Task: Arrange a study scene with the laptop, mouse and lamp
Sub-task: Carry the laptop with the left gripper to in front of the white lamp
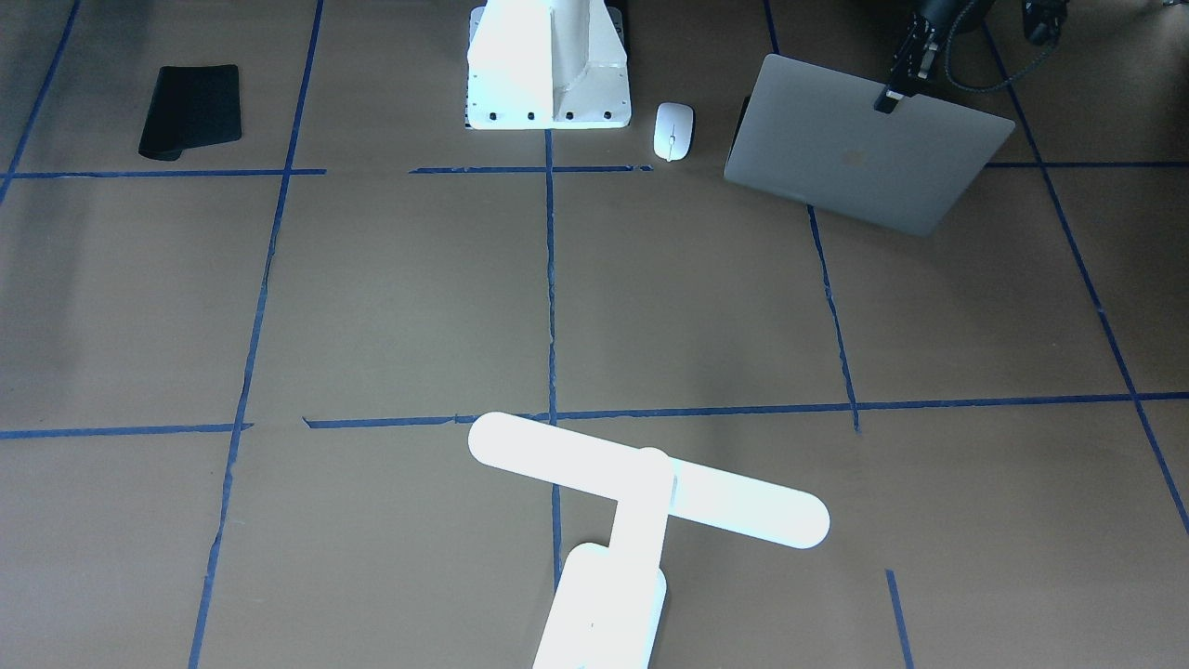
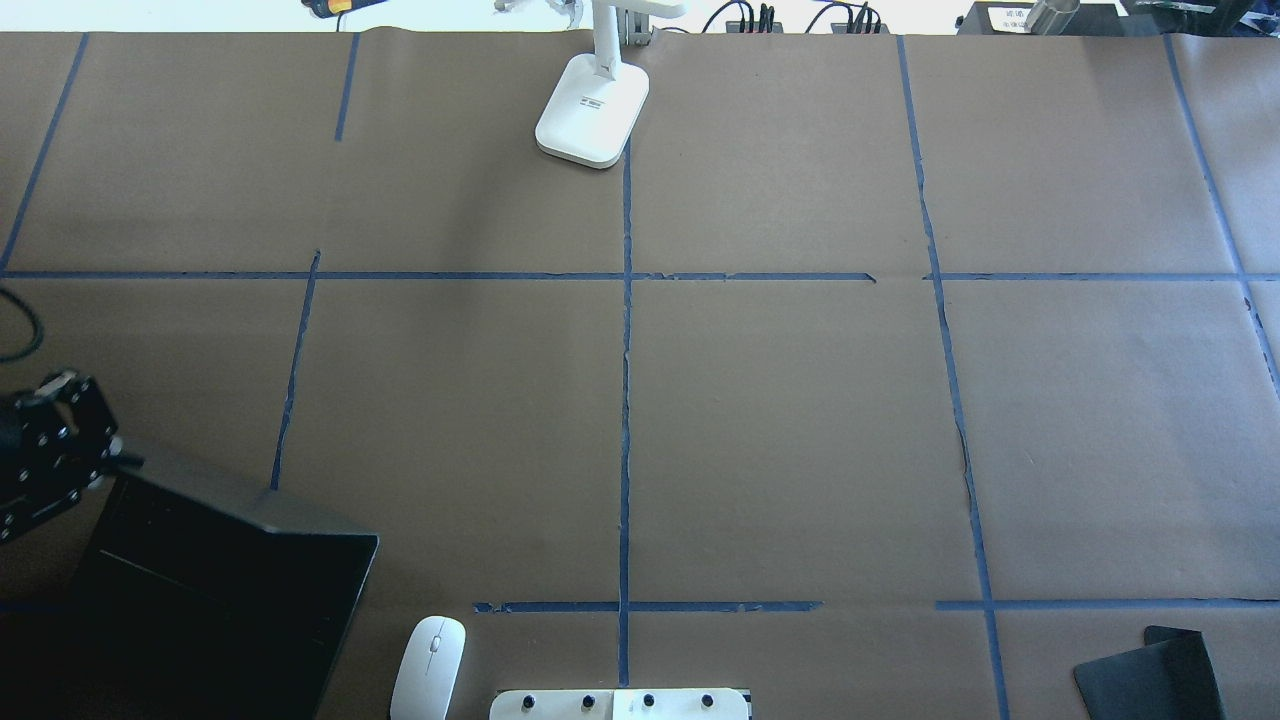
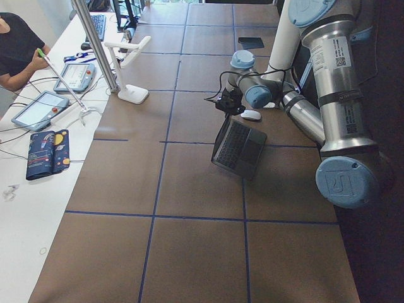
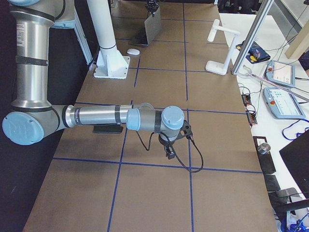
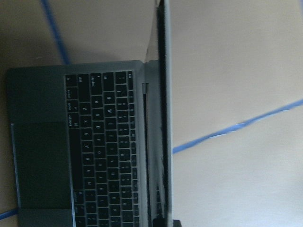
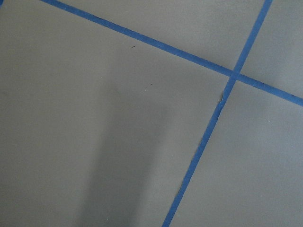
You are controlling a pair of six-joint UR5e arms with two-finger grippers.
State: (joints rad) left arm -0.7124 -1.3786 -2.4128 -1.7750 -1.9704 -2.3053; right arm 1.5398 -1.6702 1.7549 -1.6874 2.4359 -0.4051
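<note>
The grey laptop [image 1: 855,153] hangs open above the near left of the table, its lid about upright; its keys and trackpad show in the left wrist view [image 5: 102,151]. My left gripper [image 1: 889,98] pinches the lid's top edge and also shows in the overhead view [image 2: 115,462]. The white mouse [image 1: 672,130] lies flat between the laptop and the pedestal. The white lamp [image 1: 646,478] stands upright at the table's far edge, centre, with its base [image 2: 592,110] on the paper. My right gripper [image 4: 170,153] hangs over bare table; it is open.
A white bolted pedestal [image 1: 548,65] stands at the near centre. A black soft pad [image 1: 190,110] lies at the near right. Blue tape lines grid the brown paper. Operators' tablets and cables lie on the white bench [image 4: 280,96] beyond the far edge.
</note>
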